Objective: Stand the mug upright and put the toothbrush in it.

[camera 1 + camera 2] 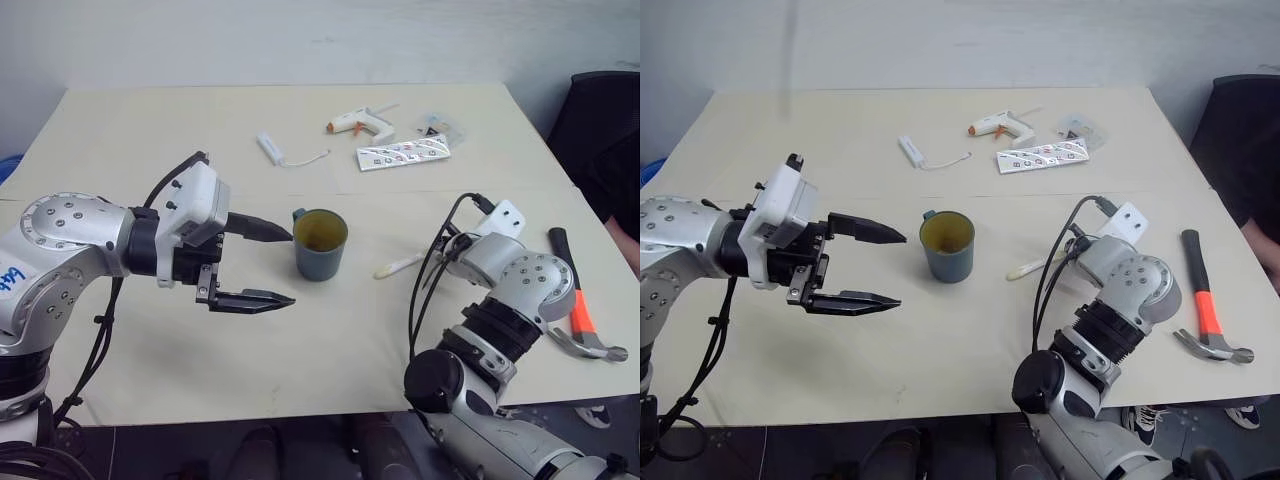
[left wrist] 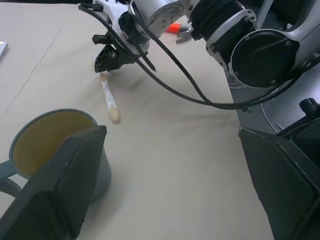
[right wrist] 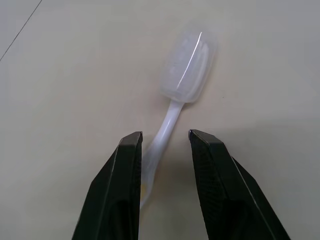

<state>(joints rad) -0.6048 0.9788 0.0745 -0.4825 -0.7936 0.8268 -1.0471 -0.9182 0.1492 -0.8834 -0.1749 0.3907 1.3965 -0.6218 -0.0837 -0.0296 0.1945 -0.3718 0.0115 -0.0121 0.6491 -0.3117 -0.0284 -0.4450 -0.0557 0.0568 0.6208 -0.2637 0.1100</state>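
Table (image 1: 200,370): pale wooden top carrying everything; the work takes place near its middle, between the two arms.

Mug (image 1: 320,243): already upright, its mouth facing up and its small handle turned toward the left gripper. It stands just ahead of that gripper's fingertips, not touching them. The first half of the task looks done.

Left gripper (image 1: 283,267): fingers spread wide and holding nothing, one above the other, aimed sideways at the mug.

Right gripper (image 3: 165,137): fingers partly open, a narrow gap between them. They straddle the toothbrush handle without gripping it. One finger sits just beside the handle; whether it touches cannot be told.

Toothbrush (image 3: 172,112): lying flat on the table, well clear of the mug. Its handle runs back between the right fingers, and its pale head lies ahead of the fingertips.

Step in hand: picking up the toothbrush, judging by the fingers set either side of the handle.

Next move calls for: closing squarely on the thin handle so it does not roll or slip aside, lifting it, carrying it across to the mug and lowering one end into the open mouth without tipping the mug.
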